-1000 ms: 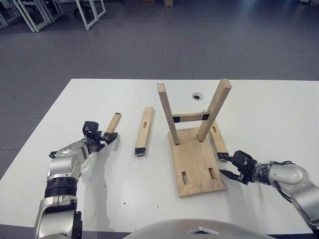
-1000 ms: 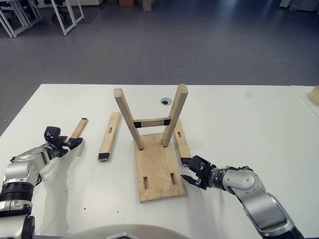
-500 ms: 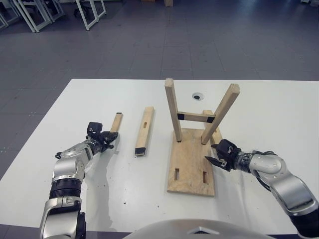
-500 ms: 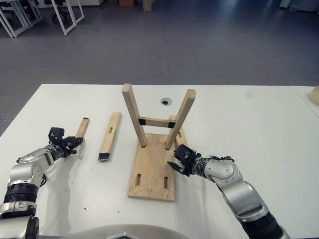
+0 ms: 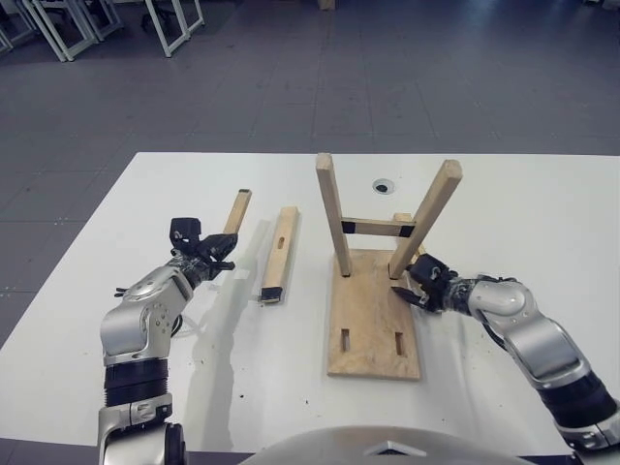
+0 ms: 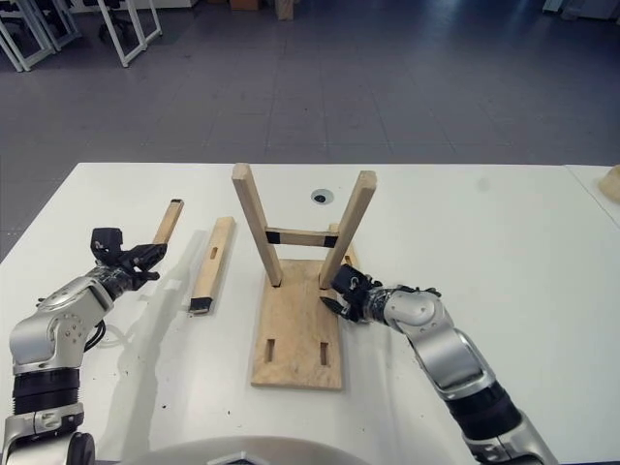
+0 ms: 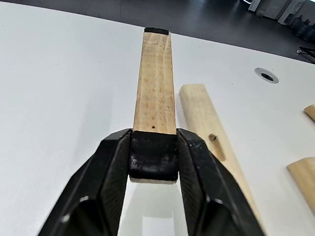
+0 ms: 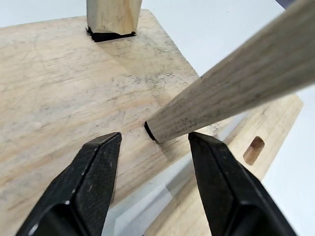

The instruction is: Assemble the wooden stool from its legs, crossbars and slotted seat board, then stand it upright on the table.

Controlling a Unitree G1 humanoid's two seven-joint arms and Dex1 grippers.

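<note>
Seat board (image 5: 371, 325) with two legs (image 5: 333, 213), left jaws clenching loose bar (image 7: 155, 88), right jaws spread at leg

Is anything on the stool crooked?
Yes. The left leg and right leg standing in the seat board splay apart like a V instead of pointing straight up. The right leg leans most, slanting out of the board beside the right gripper.

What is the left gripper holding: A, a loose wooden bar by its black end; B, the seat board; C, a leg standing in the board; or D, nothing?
A: the left gripper is shut on the black end of the wooden bar, well away from the seat board.
</note>
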